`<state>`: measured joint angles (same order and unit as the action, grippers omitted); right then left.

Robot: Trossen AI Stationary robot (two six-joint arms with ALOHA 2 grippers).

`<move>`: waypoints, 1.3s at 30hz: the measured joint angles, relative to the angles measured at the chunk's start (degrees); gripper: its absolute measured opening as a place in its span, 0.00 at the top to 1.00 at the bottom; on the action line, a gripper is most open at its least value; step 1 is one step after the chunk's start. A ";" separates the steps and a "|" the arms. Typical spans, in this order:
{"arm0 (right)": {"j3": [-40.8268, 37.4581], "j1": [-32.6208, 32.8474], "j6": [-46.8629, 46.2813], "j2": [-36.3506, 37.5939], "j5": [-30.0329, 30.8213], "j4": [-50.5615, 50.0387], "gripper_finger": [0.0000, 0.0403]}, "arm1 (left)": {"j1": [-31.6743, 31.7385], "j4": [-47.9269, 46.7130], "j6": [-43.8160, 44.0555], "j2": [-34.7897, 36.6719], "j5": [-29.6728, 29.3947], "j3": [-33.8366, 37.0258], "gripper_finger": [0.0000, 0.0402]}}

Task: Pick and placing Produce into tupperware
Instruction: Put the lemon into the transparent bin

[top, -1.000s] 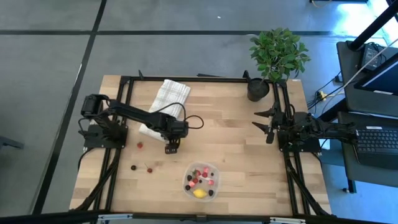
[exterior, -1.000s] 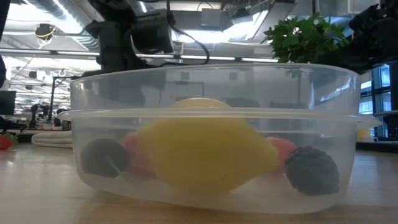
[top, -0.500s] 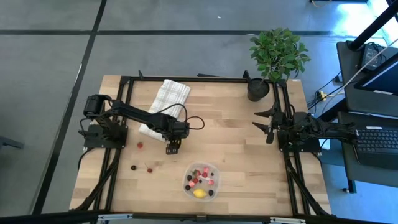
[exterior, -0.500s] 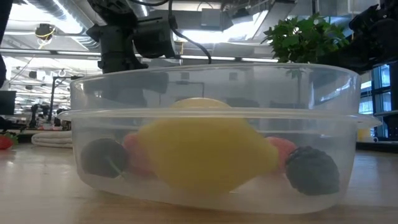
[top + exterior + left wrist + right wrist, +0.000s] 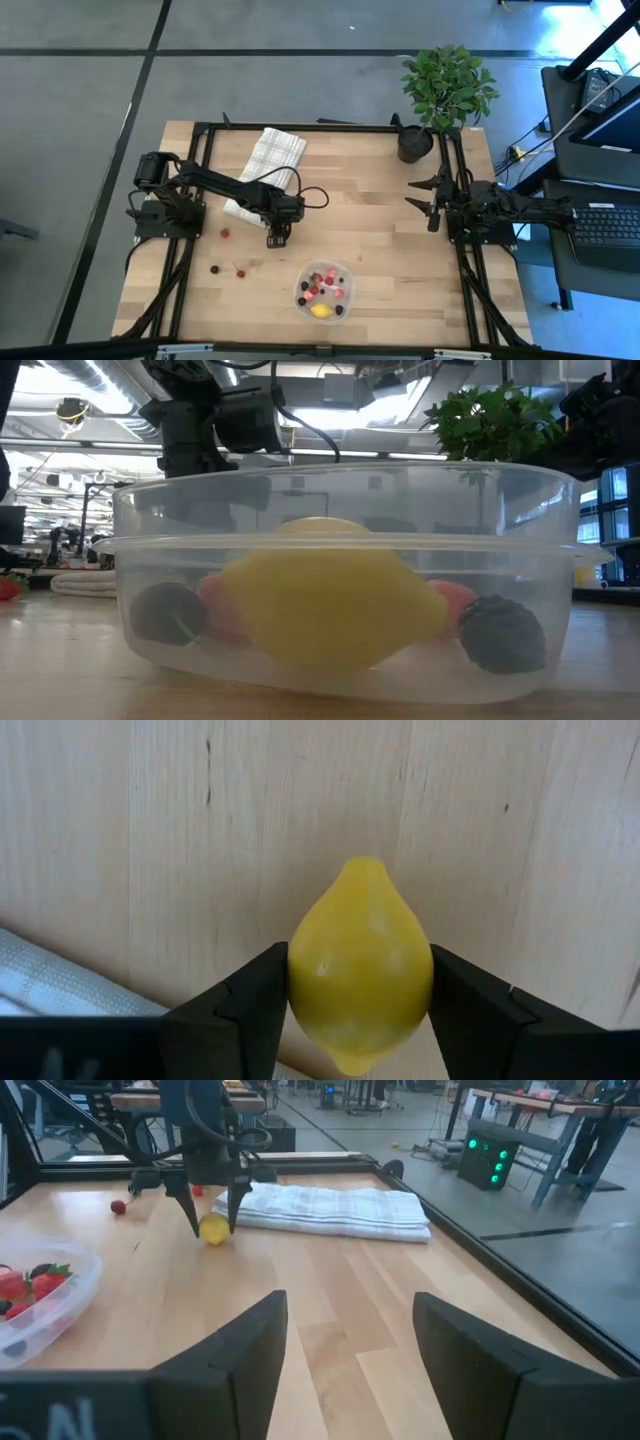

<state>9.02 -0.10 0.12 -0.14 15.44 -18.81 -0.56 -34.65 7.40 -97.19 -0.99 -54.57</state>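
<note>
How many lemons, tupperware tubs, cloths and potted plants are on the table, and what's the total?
Lemons: 2
Tupperware: 1
Cloth: 1
Potted plant: 1
Total: 5

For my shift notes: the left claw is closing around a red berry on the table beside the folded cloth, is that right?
Not quite: the left claw is closing around a yellow lemon, not a red berry, on the table beside the folded cloth; the left wrist view shows it.
</note>
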 joint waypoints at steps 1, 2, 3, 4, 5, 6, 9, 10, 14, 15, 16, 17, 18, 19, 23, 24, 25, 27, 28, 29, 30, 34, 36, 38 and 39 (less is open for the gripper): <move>0.00 0.00 0.00 0.00 0.00 0.00 0.46 | 0.00 0.00 0.01 0.00 0.00 0.00 0.51; 0.00 0.00 0.02 0.00 0.02 0.02 0.46 | 0.00 0.01 0.02 0.00 -0.01 0.00 0.51; 0.00 0.00 0.04 0.00 0.00 0.02 0.46 | 0.00 0.03 0.04 0.00 0.00 0.02 0.51; 0.00 0.00 0.04 0.00 0.02 0.06 0.46 | 0.00 0.08 0.04 0.00 -0.01 0.02 0.50; 0.00 0.00 0.04 0.00 0.01 0.11 0.46 | 0.00 0.19 0.04 0.00 -0.02 0.02 0.50; 0.00 0.00 0.05 0.00 0.01 0.18 0.46 | 0.00 0.16 0.00 0.01 0.00 -0.01 0.50; 0.00 0.00 0.13 0.00 0.02 0.37 0.46 | 0.00 -2.75 -0.02 0.11 0.04 -2.07 0.51; 0.00 0.00 0.16 0.00 0.02 0.60 0.46 | 0.00 -4.04 -0.30 0.14 0.14 -3.42 0.51; 0.00 0.01 0.22 0.00 0.00 1.18 0.46 | -0.29 -10.54 -2.83 0.25 0.80 -9.47 0.50; 0.00 0.00 0.22 0.00 0.01 1.27 0.46 | -0.43 -11.30 -3.82 0.25 1.17 -11.11 0.50; 0.00 0.00 0.23 0.00 0.02 1.31 0.46 | -0.58 -11.81 -4.86 0.25 2.00 -12.73 0.50; 0.00 0.02 0.27 0.00 0.00 1.29 0.46 | -0.80 -12.32 -5.74 0.25 2.99 -14.40 0.50; 0.00 0.00 0.29 0.00 0.02 1.31 0.46 | -1.16 -12.61 -6.51 0.25 4.18 -15.98 0.50; 0.00 0.00 0.31 0.00 0.02 1.29 0.46 | -1.58 -12.52 -7.48 0.25 5.51 -17.60 0.50; 0.00 0.00 0.33 0.00 0.02 1.27 0.46 | -4.57 -9.41 -12.28 0.27 10.03 -22.61 0.50; 0.00 0.00 0.33 0.00 0.01 1.27 0.46 | -5.46 -7.53 -13.61 0.27 10.56 -23.26 0.50; 0.00 0.00 0.33 0.00 0.02 1.25 0.46 | -6.35 -5.35 -14.90 0.27 10.91 -23.72 0.50; 0.00 0.01 0.33 0.00 0.02 1.25 0.46 | -8.00 -1.15 -17.06 0.27 11.00 -24.13 0.50; 0.00 0.02 0.33 0.00 0.02 1.25 0.46 | -8.74 0.53 -17.75 0.21 11.02 -24.13 0.50; 0.00 0.00 0.33 0.00 0.02 1.23 0.46 | -9.41 2.15 -18.15 -0.18 11.04 -24.13 0.50; 0.00 0.02 0.33 0.00 0.00 1.22 0.46 | -10.02 3.65 -18.31 -0.71 11.02 -24.13 0.50; 0.00 0.02 0.11 0.00 0.00 0.81 0.46 | -12.35 8.66 -18.87 -3.04 10.99 -24.11 0.50; 0.00 0.00 -0.02 0.00 0.00 0.55 0.46 | -13.35 9.99 -19.91 -4.54 11.02 -24.12 0.50; 0.00 0.02 -1.23 0.00 -0.02 -0.02 0.46 | -14.11 12.26 -20.04 -6.29 11.02 -24.09 0.50; 0.00 0.01 -1.61 0.00 0.00 -0.09 0.46 | -14.40 12.68 -20.02 -7.02 11.03 -24.09 0.50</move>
<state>9.02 -0.09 -1.49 -0.14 15.44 -18.90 -14.96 -21.97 -12.62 -104.21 10.03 -78.65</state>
